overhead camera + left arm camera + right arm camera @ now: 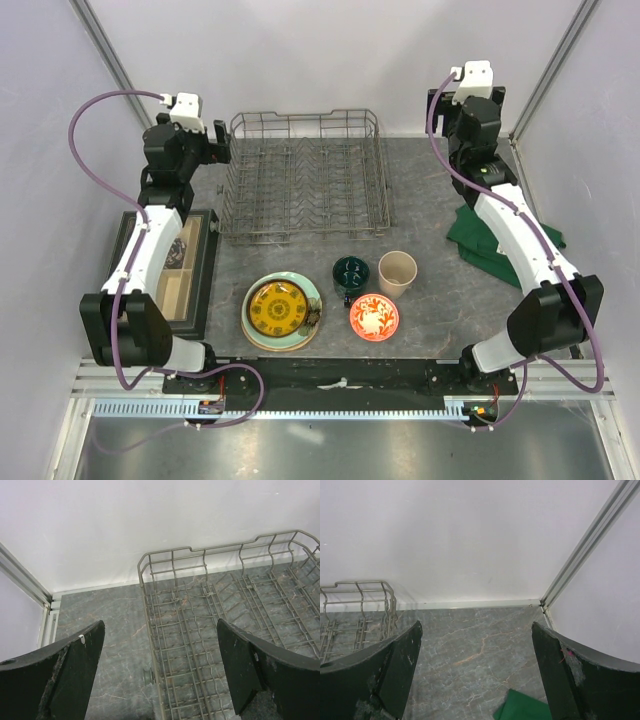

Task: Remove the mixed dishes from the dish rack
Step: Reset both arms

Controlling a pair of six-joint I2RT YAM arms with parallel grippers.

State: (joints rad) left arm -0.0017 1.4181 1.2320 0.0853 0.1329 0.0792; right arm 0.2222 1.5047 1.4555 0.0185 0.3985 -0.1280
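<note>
Largest first: counter of grey marbled stone, carrying everything. Next the dish rack at the back, between the two arms, bare of dishes down to its tines, so apparently unloaded in full. In front of it, toward the near edge, a stack: pale-green plate with the yellow plate flat on top, and the rim of a cream plate peeping out underneath (probably the floral one; pattern hidden). Stacked that way presumably to save room and keep the flat pieces together. Just right of the stack, each standing apart from the others: red-and-white bowl upright at the front, then beige cup and dark green mug side by side behind it, mouths up, seemingly out of either arm's way. Left pincer spread wide above the rack's left corner, gripping nothing, touching nothing. Right pincer equally wide over bare counter near the back right corner, likewise empty, a green cloth just below it. Both high and well back from the dishes, by the look of it parked.
</note>
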